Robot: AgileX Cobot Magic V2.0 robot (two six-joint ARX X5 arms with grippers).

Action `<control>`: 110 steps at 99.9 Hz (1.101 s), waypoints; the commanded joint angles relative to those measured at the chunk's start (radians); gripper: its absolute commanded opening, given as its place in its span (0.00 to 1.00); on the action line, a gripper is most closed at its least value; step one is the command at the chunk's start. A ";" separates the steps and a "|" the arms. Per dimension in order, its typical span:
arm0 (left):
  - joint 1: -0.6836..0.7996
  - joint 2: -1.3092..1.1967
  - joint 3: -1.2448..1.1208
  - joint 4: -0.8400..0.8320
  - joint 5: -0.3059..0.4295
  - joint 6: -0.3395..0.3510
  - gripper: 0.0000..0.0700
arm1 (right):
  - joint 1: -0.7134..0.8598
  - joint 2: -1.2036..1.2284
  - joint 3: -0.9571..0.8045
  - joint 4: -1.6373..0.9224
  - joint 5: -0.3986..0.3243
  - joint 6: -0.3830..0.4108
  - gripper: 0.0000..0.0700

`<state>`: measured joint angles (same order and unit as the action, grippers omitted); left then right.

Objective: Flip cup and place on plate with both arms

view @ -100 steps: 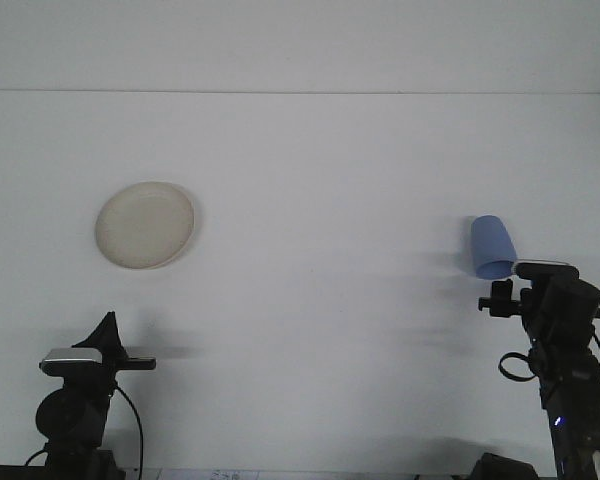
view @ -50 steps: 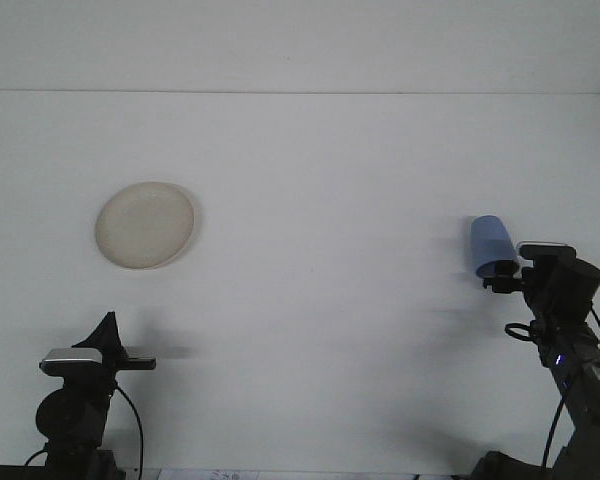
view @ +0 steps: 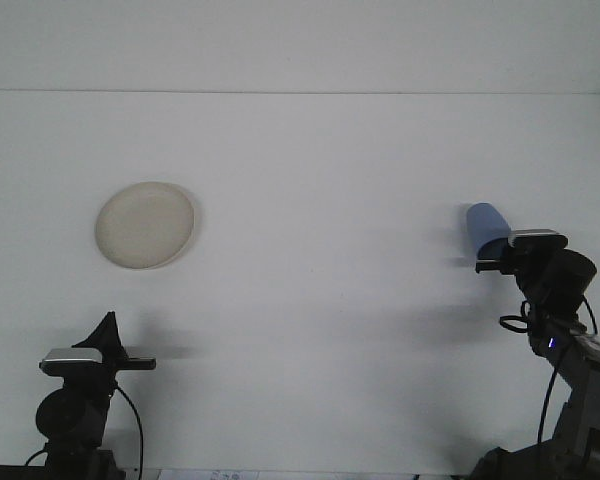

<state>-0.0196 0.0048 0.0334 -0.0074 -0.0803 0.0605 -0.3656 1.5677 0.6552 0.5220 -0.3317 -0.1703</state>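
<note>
Nearest, at the left, the left end effector [view: 108, 330] sits parked low over the surface [view: 320, 300], unmoved over the past second; whether it is released or clenched cannot be told. Farther right, the right end effector [view: 492, 262] has advanced and descended, now overlapping the rim of the blue cup [view: 485, 224]; a grasp looks likely begun, but its grip state cannot be told. That suggests the flip is starting. Farthest left lies the cream plate [view: 145, 224], bare, well apart from the cup. No brands, labels or writing can be read anywhere.
</note>
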 commanded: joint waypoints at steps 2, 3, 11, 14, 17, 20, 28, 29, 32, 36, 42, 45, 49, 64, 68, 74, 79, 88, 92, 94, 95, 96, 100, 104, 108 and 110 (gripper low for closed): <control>0.002 -0.002 -0.019 0.010 -0.002 -0.008 0.02 | -0.001 0.000 0.008 0.007 -0.018 0.063 0.00; 0.002 -0.002 -0.019 0.010 -0.002 -0.008 0.02 | -0.001 -0.003 0.008 0.006 -0.019 0.068 0.00; 0.002 -0.002 -0.019 0.010 -0.002 -0.008 0.02 | 0.001 -0.034 0.008 -0.020 -0.019 0.105 0.00; 0.002 -0.002 -0.019 0.010 -0.002 -0.008 0.02 | 0.005 -0.055 0.008 -0.038 -0.018 0.119 0.00; 0.002 -0.002 -0.019 0.010 -0.002 -0.008 0.02 | 0.009 -0.077 0.008 -0.054 -0.016 0.132 0.00; 0.002 -0.002 -0.019 0.010 -0.002 -0.008 0.02 | 0.014 -0.105 0.008 -0.076 -0.013 0.146 0.00; 0.002 -0.002 -0.019 0.010 -0.002 -0.008 0.02 | 0.031 -0.203 0.008 -0.157 0.000 0.199 0.00; 0.002 -0.002 -0.019 0.010 -0.002 -0.008 0.02 | 0.034 -0.216 0.008 -0.168 0.000 0.205 0.00; 0.002 -0.002 -0.019 0.010 -0.002 -0.008 0.02 | 0.043 -0.261 0.009 -0.206 0.000 0.226 0.00; 0.002 -0.002 -0.019 0.010 -0.002 -0.008 0.02 | 0.058 -0.327 0.015 -0.278 0.000 0.256 0.00; 0.002 -0.002 -0.019 0.010 -0.002 -0.008 0.02 | 0.087 -0.422 0.040 -0.433 0.000 0.285 0.00; 0.002 -0.002 -0.019 0.010 -0.002 -0.008 0.02 | 0.104 -0.467 0.061 -0.529 -0.001 0.291 0.00; 0.002 -0.002 -0.019 0.010 -0.002 -0.008 0.02 | 0.132 -0.522 0.098 -0.668 -0.001 0.294 0.00; 0.002 -0.002 -0.019 0.010 -0.002 -0.008 0.02 | 0.290 -0.637 0.259 -1.036 0.001 0.258 0.00; 0.002 -0.002 -0.019 0.010 -0.002 -0.008 0.02 | 0.344 -0.644 0.307 -1.106 0.002 0.259 0.00; 0.002 -0.002 -0.019 0.010 -0.002 -0.008 0.02 | 0.427 -0.639 0.381 -1.219 0.026 0.261 0.00; 0.002 -0.002 -0.019 0.010 -0.002 -0.008 0.02 | 0.505 -0.614 0.439 -1.299 0.053 0.261 0.00; 0.002 -0.002 -0.019 0.010 -0.002 -0.008 0.02 | 0.654 -0.551 0.530 -1.423 0.095 0.271 0.00; 0.002 -0.002 -0.019 0.010 -0.002 -0.008 0.02 | 0.721 -0.511 0.566 -1.471 0.118 0.274 0.00; 0.002 -0.002 -0.019 0.010 -0.002 -0.008 0.02 | 0.751 -0.491 0.583 -1.494 0.134 0.274 0.00; 0.002 -0.002 -0.019 0.010 -0.002 -0.009 0.02 | 0.766 -0.481 0.591 -1.506 0.142 0.274 0.00; 0.002 -0.002 -0.019 0.010 -0.002 -0.008 0.02 | 0.783 -0.469 0.600 -1.520 0.153 0.273 0.00; 0.002 -0.002 -0.019 0.010 -0.002 -0.008 0.02 | 0.839 -0.426 0.631 -1.564 0.190 0.270 0.00; 0.002 -0.002 -0.019 0.010 -0.002 -0.008 0.02 | 0.890 -0.379 0.659 -1.603 0.224 0.263 0.00; 0.002 -0.002 -0.019 0.010 -0.002 -0.008 0.02 | 0.937 -0.333 0.684 -1.635 0.243 0.252 0.00; 0.002 -0.002 -0.019 0.010 -0.002 -0.008 0.02 | 0.961 -0.307 0.697 -1.649 0.250 0.247 0.00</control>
<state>-0.0196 0.0048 0.0334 -0.0074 -0.0803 0.0605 0.5312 1.1912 1.3106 -1.0950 -0.1055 0.0860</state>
